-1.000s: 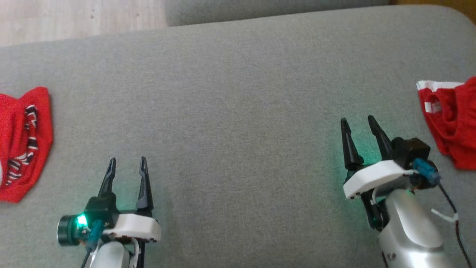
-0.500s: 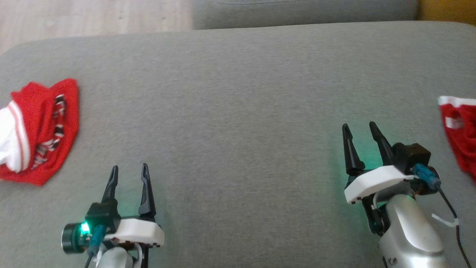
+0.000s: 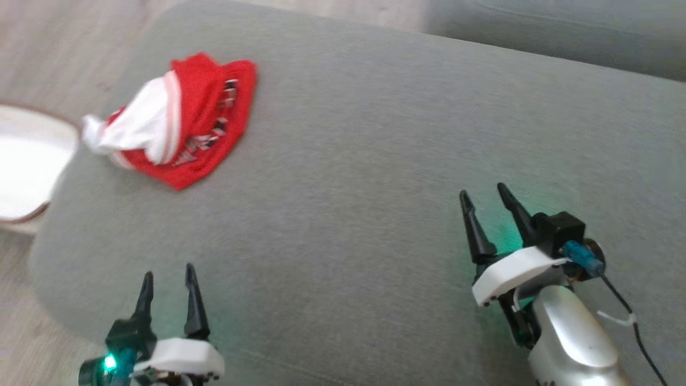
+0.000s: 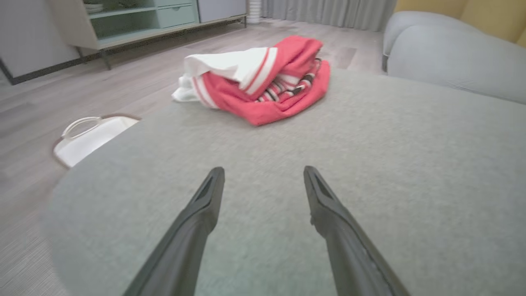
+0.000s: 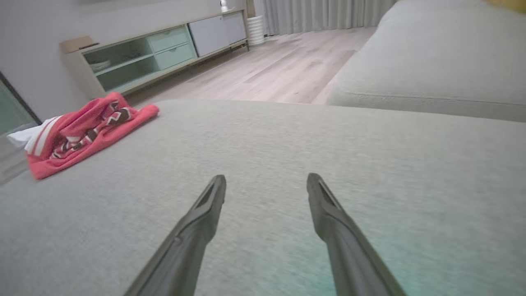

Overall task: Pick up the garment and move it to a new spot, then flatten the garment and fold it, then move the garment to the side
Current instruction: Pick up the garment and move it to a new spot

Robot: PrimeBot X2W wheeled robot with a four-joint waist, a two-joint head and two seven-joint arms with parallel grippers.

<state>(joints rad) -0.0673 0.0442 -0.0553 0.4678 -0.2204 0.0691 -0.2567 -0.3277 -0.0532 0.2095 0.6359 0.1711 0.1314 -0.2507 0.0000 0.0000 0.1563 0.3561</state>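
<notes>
Head view, with both wrist views. The garment (image 3: pixel 182 126), red with a white striped part, lies crumpled at the far left of the grey sofa cushion (image 3: pixel 348 214), close to its rounded edge. Its white end reaches that edge. Below, on the floor (image 3: pixel 21 321), stands a white basket (image 3: pixel 27 161).

Risk 1: if I come at the heap from the right and push before I pinch, I judge that it may slide over the edge and drop to the floor or into the basket.

Risk 2: the cloth is bunched in several layers. A pinch on the top fold alone may lift one layer and leave the rest dragging, or it may gather too much, which would make flattening harder.

Risk 3: the head view is blurred, so my aim at a fold is uncertain.

My left tool (image 3: pixel 168 271) hovers at the near left, fingers spread wide, holding and touching nothing. My right tool (image 3: pixel 482 190) stands at the near right, equally wide and empty, well apart from the garment.
</notes>
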